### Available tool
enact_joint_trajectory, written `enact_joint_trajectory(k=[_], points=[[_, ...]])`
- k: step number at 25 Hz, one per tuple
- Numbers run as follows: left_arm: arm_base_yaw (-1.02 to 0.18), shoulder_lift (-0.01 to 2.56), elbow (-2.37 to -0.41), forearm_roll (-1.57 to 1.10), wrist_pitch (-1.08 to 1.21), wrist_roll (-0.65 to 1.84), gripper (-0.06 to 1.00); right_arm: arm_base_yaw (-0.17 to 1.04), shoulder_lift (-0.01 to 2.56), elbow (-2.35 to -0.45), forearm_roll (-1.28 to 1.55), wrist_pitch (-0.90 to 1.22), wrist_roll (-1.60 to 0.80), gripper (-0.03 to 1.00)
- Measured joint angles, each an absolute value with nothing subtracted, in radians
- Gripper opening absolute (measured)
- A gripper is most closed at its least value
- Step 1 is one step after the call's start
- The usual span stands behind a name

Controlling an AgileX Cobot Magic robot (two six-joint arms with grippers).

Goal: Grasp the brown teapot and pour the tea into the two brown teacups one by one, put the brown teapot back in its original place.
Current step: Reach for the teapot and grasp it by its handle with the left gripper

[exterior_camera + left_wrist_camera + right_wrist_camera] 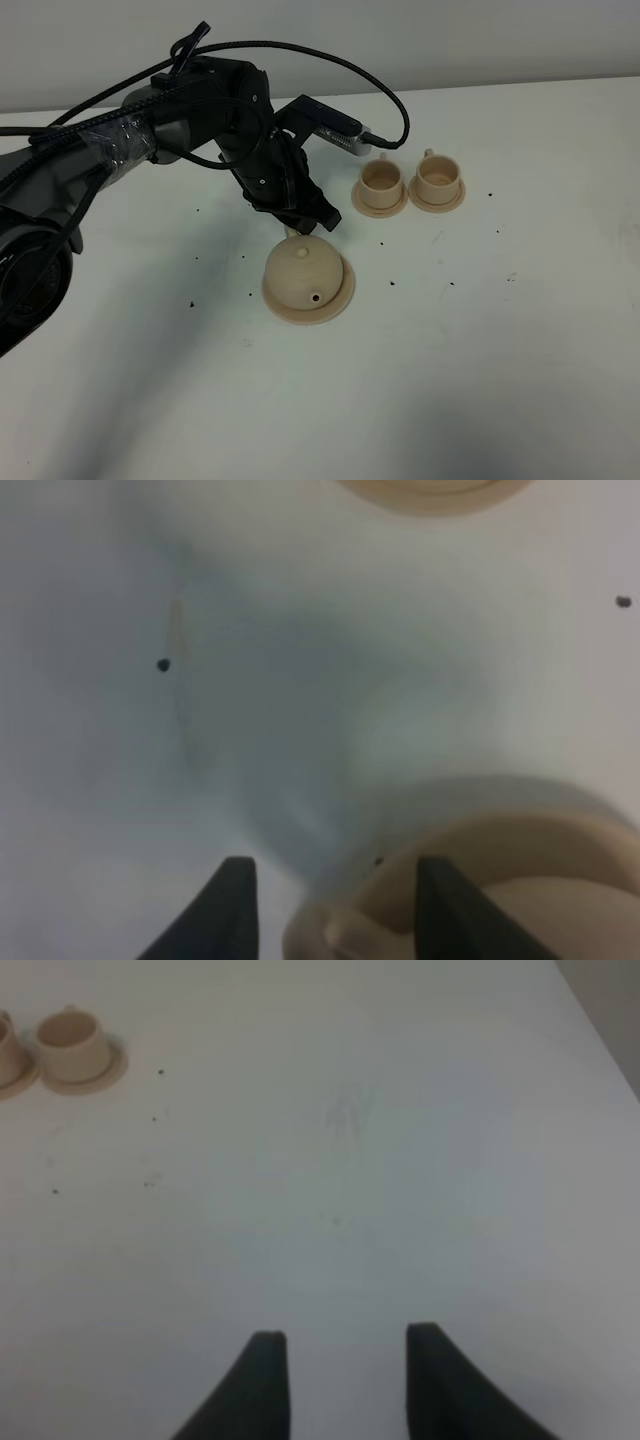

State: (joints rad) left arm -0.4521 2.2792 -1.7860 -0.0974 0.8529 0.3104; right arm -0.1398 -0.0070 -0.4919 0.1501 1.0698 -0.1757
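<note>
Straddling the loop handle (322, 935) of the brown teapot (300, 272) with the left gripper (305, 225), jaws spread, nothing clamped. Resting lidded on the saucer plate (340, 298) near the table's (500, 350) middle. Standing beyond, toward the far edge, on small saucers (378, 208): 2 brown teacups (380, 177) (436, 172), contents unclear. Holding the right gripper (340, 1380) released above the table.

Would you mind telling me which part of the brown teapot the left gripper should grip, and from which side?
I would grip the loop handle, coming from the side opposite the spout. The brown teapot sits upright on its saucer with the spout pointing away from the left gripper, so the handle juts out toward it. Its open jaws straddle the handle.
</note>
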Motion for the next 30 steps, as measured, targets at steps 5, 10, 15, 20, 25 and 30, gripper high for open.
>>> enact_joint_trajectory(k=[5, 10, 15, 20, 25, 30], points=[[-0.452, 2.279, -1.787, -0.084, 0.87, 0.276, 0.41, -0.14, -0.007, -0.492, 0.15, 1.07, -0.176, 0.31], [-0.45, 2.279, -1.789, -0.071, 0.896, 0.235, 0.41, -0.14, -0.007, -0.492, 0.15, 1.07, -0.177, 0.31], [-0.446, 2.279, -1.792, -0.062, 0.933, 0.17, 0.41, -0.14, -0.007, -0.492, 0.151, 1.07, -0.177, 0.31], [-0.443, 2.279, -1.796, -0.051, 0.988, 0.119, 0.41, -0.14, -0.007, -0.492, 0.151, 1.07, -0.176, 0.31], [-0.442, 2.279, -1.796, -0.039, 1.04, 0.078, 0.41, -0.14, -0.007, -0.492, 0.151, 1.07, -0.176, 0.31], [-0.442, 2.279, -1.796, -0.035, 1.106, 0.039, 0.41, -0.14, -0.007, -0.492, 0.151, 1.07, -0.176, 0.31]])
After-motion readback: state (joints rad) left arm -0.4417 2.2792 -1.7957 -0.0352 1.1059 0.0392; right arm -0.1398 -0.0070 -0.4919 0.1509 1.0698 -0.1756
